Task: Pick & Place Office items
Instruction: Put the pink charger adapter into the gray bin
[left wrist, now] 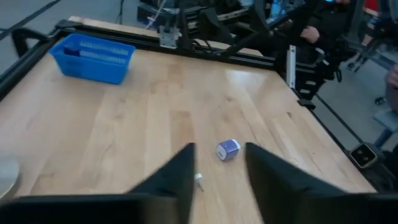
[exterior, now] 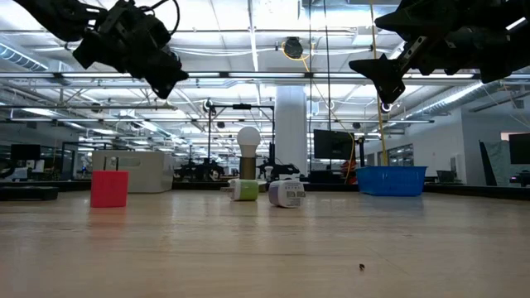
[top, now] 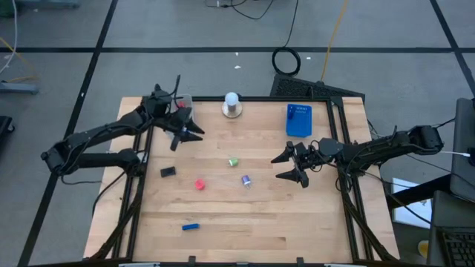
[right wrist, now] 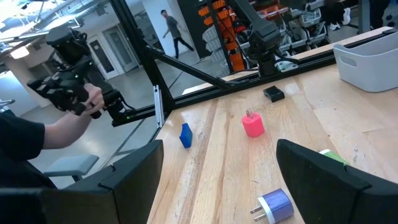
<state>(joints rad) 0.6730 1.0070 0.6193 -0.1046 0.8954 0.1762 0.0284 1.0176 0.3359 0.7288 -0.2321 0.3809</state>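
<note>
Both dark fingers (right wrist: 336,180) of the right gripper (top: 294,165) filled the near edge of its wrist view, spread wide with nothing between them, and the purple plug-like item (right wrist: 274,205) lay on the wood in the gap. From above, that gripper hovered over the table's right side, just beside the purple item (top: 246,180) and the green one (top: 232,161). Farther out lay the pink block (right wrist: 252,124), the black piece (right wrist: 273,94) and the blue stick (right wrist: 185,135), well apart from one another; the blue stick (top: 191,227) sat nearest the table's front edge. Across the table, the left gripper (top: 185,132) hung raised near the far left corner, its fingers (left wrist: 180,174) parted and empty. A white ball on a round base (top: 231,104) stood at the far edge, with a blue tray (top: 298,120) to its right and a grey tray (right wrist: 372,59) at the left corner. Beyond the table, a person's hand (right wrist: 87,99) held a dark handset.
</note>
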